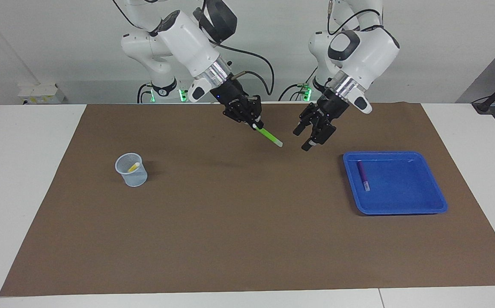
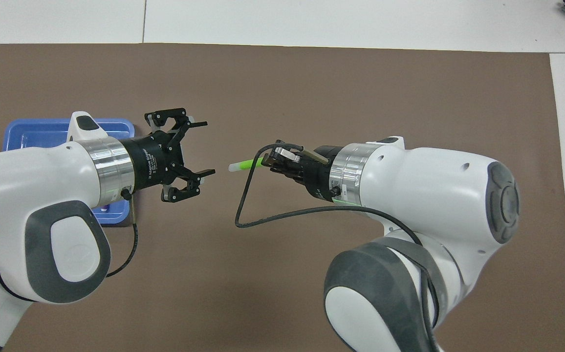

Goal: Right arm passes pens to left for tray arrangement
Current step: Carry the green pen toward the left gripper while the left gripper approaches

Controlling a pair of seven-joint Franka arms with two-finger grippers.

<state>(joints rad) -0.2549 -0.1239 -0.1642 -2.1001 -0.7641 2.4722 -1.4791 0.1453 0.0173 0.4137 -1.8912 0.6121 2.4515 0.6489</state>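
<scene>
My right gripper (image 1: 254,125) (image 2: 269,162) is shut on the green pen (image 1: 269,137) (image 2: 246,164) and holds it up over the middle of the mat, whitish tip pointing at my left gripper. My left gripper (image 1: 302,139) (image 2: 205,147) hangs open a short gap from that tip, touching nothing. The blue tray (image 1: 401,209) (image 2: 33,137) lies toward the left arm's end, with the purple pen (image 1: 363,174) lying in it. The yellow pen (image 1: 134,167) stands in a pale mesh cup (image 1: 132,175) toward the right arm's end. In the overhead view the arms hide the purple pen and the cup.
A brown mat (image 1: 230,235) covers most of the white table (image 1: 25,171). A black cable (image 2: 243,215) loops down from my right wrist over the mat.
</scene>
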